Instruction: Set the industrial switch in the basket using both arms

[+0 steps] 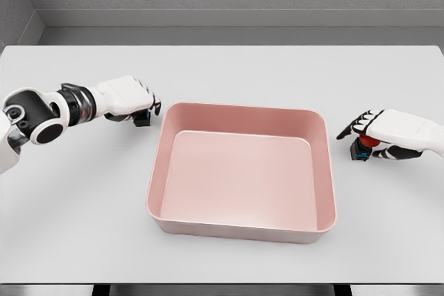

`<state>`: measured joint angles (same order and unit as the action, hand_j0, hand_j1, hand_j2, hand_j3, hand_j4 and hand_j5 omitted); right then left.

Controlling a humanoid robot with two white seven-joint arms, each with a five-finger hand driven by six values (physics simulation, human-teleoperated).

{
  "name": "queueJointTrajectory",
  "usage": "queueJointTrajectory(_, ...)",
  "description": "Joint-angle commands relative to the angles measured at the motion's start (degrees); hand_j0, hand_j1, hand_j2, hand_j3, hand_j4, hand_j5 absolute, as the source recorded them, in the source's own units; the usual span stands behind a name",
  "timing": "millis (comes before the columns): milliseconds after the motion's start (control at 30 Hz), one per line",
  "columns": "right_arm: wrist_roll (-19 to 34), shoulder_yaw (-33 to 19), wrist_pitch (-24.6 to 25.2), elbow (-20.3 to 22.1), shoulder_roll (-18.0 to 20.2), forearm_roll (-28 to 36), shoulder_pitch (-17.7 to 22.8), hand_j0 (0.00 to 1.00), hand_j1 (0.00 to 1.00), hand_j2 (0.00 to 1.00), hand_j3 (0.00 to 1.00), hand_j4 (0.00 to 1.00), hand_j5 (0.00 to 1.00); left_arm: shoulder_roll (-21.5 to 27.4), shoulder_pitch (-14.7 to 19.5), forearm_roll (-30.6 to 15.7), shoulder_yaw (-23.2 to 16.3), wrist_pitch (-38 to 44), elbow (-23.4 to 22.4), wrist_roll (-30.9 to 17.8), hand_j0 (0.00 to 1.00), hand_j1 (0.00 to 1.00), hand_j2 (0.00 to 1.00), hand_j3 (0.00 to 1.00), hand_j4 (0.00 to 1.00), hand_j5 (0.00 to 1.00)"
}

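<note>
Under right hand (388,136), blue-marked switch (364,146)

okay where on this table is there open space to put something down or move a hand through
Bare table runs along the far edge behind the pink basket, and along the near edge in front of it. The basket's floor is bare too. It is crowded at the basket's far left corner, where the left hand sits, and off its right wall, where the right hand covers a red-topped switch.

Your left arm (41,117) has glossy white shells, black round joint caps and a ribbed grey-and-black wrist; each robot hand, left (128,98) and right (395,134), is white with black fingertips.
</note>
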<state>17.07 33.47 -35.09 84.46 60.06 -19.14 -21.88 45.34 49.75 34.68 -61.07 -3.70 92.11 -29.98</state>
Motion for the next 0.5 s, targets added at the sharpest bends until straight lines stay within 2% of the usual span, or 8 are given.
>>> queueJointTrajectory(0,0.0,-0.2,0.1,0.0,0.1,0.2,0.0,0.71,0.71,0.71,0.71,0.71,0.71,0.1,0.0,0.0,-0.2,0.0,0.0,0.0,0.61,0.61,0.61,0.61,0.61,0.61)
queueJointTrajectory(67,0.0,-0.3,0.1,0.0,0.1,0.1,0.1,0.69,0.69,0.69,0.69,0.69,0.69,0.1,0.0,0.0,-0.3,0.0,0.0,0.0,0.61,0.61,0.61,0.61,0.61,0.61)
queueJointTrajectory(100,0.0,-0.3,0.1,0.0,0.1,0.1,0.1,0.65,0.65,0.65,0.65,0.65,0.65,0.1,0.0,0.0,-0.3,0.0,0.0,0.0,0.6,0.6,0.6,0.6,0.6,0.6)
queueJointTrajectory(267,0.0,-0.3,0.1,0.0,0.1,0.1,0.0,0.62,0.62,0.62,0.62,0.62,0.62,0.1,0.0,0.0,-0.3,0.0,0.0,0.1,0.51,0.51,0.51,0.51,0.51,0.51)
queueJointTrajectory(467,0.0,-0.3,0.1,0.1,0.1,0.1,0.0,0.57,0.57,0.57,0.57,0.57,0.57,1.9,0.7,-0.5,-0.2,-0.2,0.5,0.2,0.5,0.5,0.5,0.5,0.5,0.5)
